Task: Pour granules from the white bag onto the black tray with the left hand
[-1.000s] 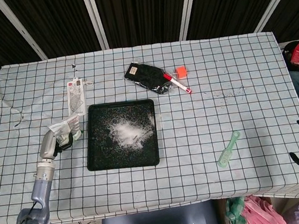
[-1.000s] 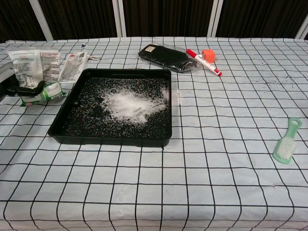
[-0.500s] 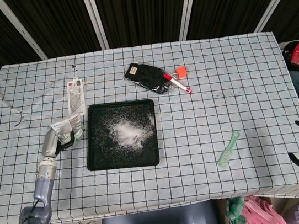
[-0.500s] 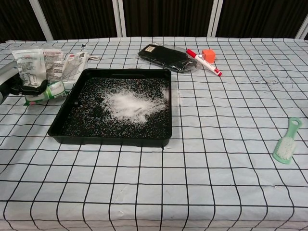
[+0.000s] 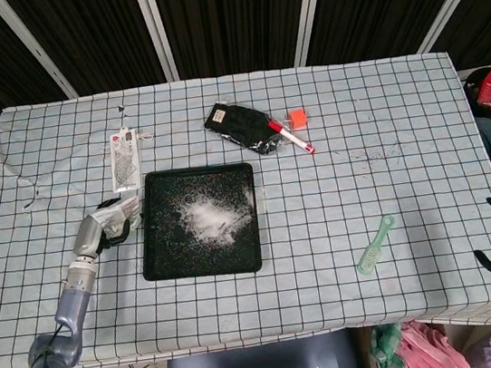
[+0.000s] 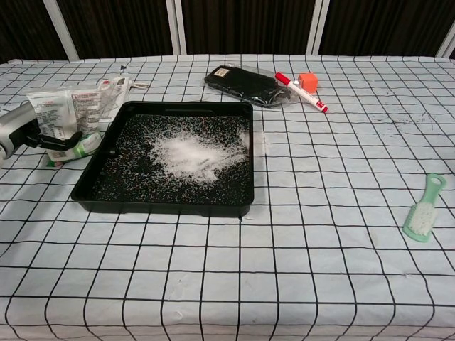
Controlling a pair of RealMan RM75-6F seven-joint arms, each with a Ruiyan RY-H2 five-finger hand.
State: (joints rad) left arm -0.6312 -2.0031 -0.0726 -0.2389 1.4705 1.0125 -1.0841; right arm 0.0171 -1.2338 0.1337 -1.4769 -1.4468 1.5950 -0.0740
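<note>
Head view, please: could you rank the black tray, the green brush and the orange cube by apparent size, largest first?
1. black tray
2. green brush
3. orange cube

All three lie flat on the table, so the ranking is fairly safe.

Checked tablecloth (image 5: pixel 392 182) over table, dark slatted wall panels (image 5: pixel 222 18) with pale diagonal struts behind

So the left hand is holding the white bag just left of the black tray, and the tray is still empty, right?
Not quite. The left hand does hold the white bag just left of the black tray, but the tray is not empty: the chest view shows a pile of white granules in it.
</note>
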